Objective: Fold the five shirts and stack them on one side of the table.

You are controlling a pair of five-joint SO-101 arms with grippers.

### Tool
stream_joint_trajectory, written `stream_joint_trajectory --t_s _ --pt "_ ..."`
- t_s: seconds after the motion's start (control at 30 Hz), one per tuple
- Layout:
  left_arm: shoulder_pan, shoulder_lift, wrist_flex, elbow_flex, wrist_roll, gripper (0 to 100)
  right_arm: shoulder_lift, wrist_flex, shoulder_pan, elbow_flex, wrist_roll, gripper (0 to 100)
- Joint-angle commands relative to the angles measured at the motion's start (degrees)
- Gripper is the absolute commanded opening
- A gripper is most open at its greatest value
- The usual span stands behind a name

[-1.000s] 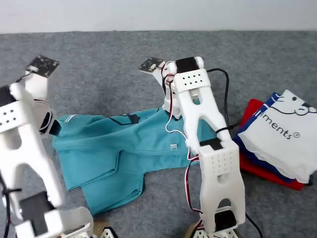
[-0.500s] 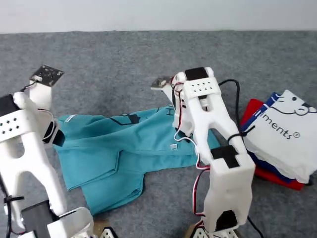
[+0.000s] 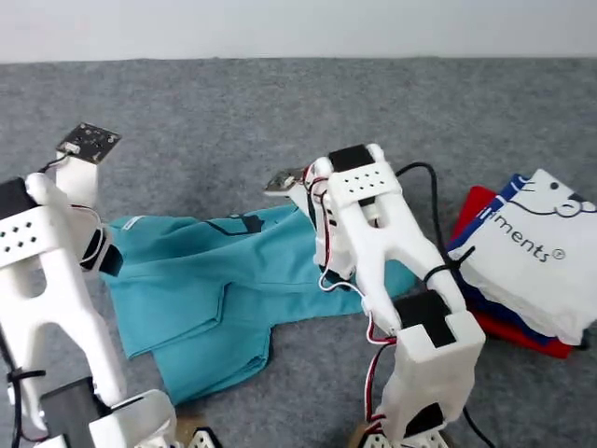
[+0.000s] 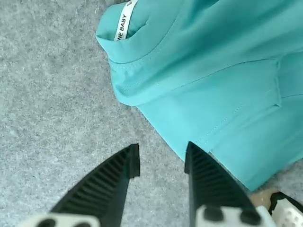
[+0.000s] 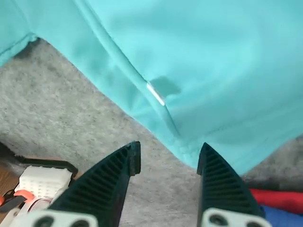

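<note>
The worktop [image 3: 187,121] was covered in a grey, felt-like carpet running back to a plain pale wall [image 3: 280,28]; the teal shirt [image 3: 215,280] lay spread and rumpled on it between the two arms, one sleeve folded in. The left tool [image 4: 162,153] was released, its black jaws apart with nothing between them, over bare grey carpet; the shirt's edge lay just beyond its tips, and a white label strip [image 4: 122,21] showed at a fold farther on. The right tool [image 5: 169,153] was likewise released, jaws apart and holding nothing, above the shirt's stitched hem where the cloth met the carpet; a small white tag [image 5: 156,92] sat on the seam just ahead of it. A stack of folded shirts [image 3: 522,252] rested near the right tool, on the side away from the left one, well apart from the left tool; white on top, blue under it, red at the bottom.
</note>
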Motion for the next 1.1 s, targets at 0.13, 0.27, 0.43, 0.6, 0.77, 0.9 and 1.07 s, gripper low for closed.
stream_joint_trajectory --t_s 0.13,0.27,0.43,0.6,0.77,0.9,1.07 --pt "0.0 -2.3 -1.0 2.9 -0.4 17 7.1 -2.3 0.9 -0.4 -0.6 12.3" --pt "0.0 -2.3 -0.9 3.5 -0.4 17 9.3 -5.3 5.7 -0.4 -0.3 4.9" --pt "0.0 -2.3 -0.8 3.5 -0.4 17 9.2 -5.4 10.2 -0.5 0.0 0.6" --pt "0.0 -2.3 -0.7 3.5 -0.4 17 6.0 -2.8 13.5 -0.5 4.9 1.0" --pt "0.0 -2.3 -0.6 3.5 -0.4 17 1.3 0.2 15.9 -0.4 9.1 1.3" --pt "0.2 -2.3 -0.8 3.5 -0.4 17 -1.1 3.8 10.3 -0.4 8.2 9.9" --pt "0.1 -2.3 -0.9 3.5 -0.4 17 -1.8 3.6 1.2 -0.3 2.9 15.9"
